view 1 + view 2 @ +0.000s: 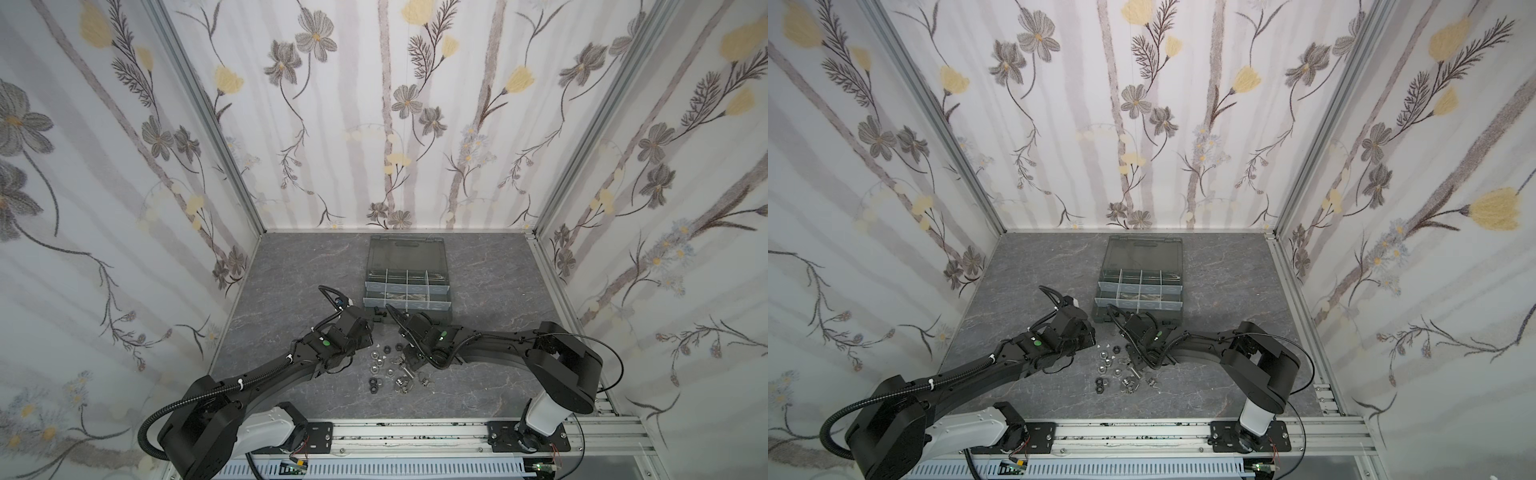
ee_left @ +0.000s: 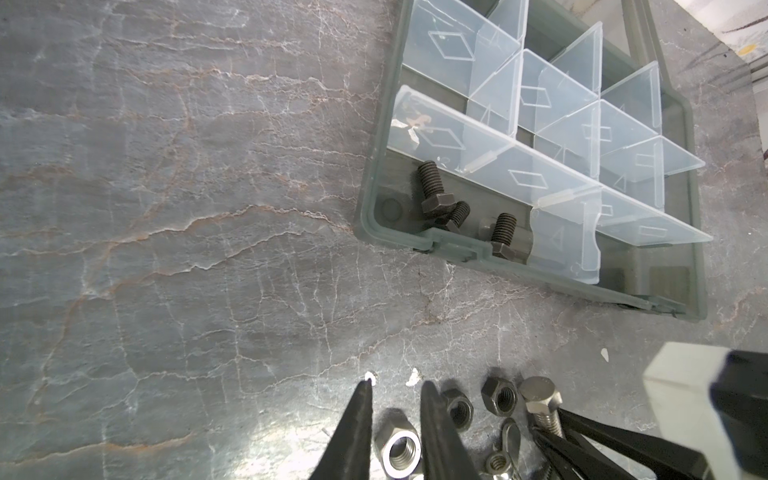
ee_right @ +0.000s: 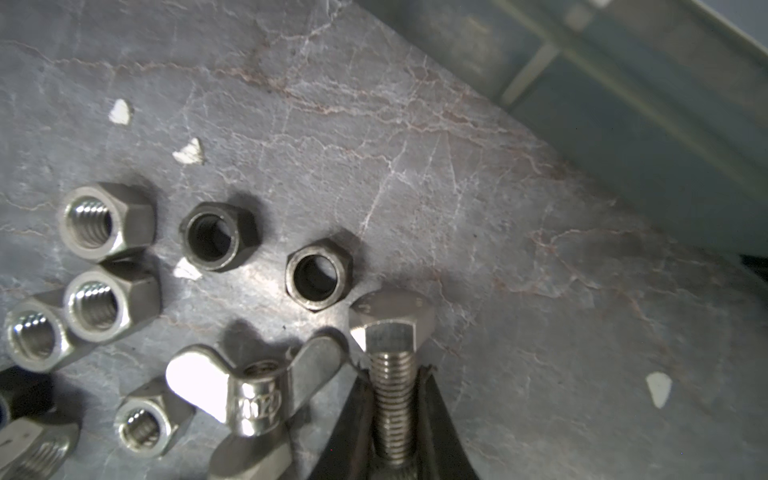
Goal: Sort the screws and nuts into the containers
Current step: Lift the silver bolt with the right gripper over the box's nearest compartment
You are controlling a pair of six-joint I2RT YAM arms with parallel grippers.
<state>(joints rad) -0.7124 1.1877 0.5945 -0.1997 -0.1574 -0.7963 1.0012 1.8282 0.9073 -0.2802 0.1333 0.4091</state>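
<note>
My right gripper (image 3: 392, 370) is shut on the threaded shaft of a silver hex-head screw (image 3: 390, 328) that lies on the table. Around it lie silver hex nuts (image 3: 108, 226), black nuts (image 3: 318, 272) and a wing nut (image 3: 253, 386). The left gripper (image 2: 397, 386) stands low at the pile's left edge, its narrow jaws open above a silver hex nut (image 2: 399, 446). The containers are cells of a dark grey case (image 1: 407, 309) (image 1: 1139, 313). Its near-left cell holds three black screws (image 2: 434, 195). In both top views the pile (image 1: 390, 370) (image 1: 1121, 370) lies between my arms.
The case's smoky lid (image 1: 407, 253) lies open behind it. A long cell (image 1: 405, 297) holds silver parts. Small white flecks (image 3: 120, 112) dot the table near the pile. Flowered walls close three sides, and an aluminium rail (image 1: 415, 432) runs along the front.
</note>
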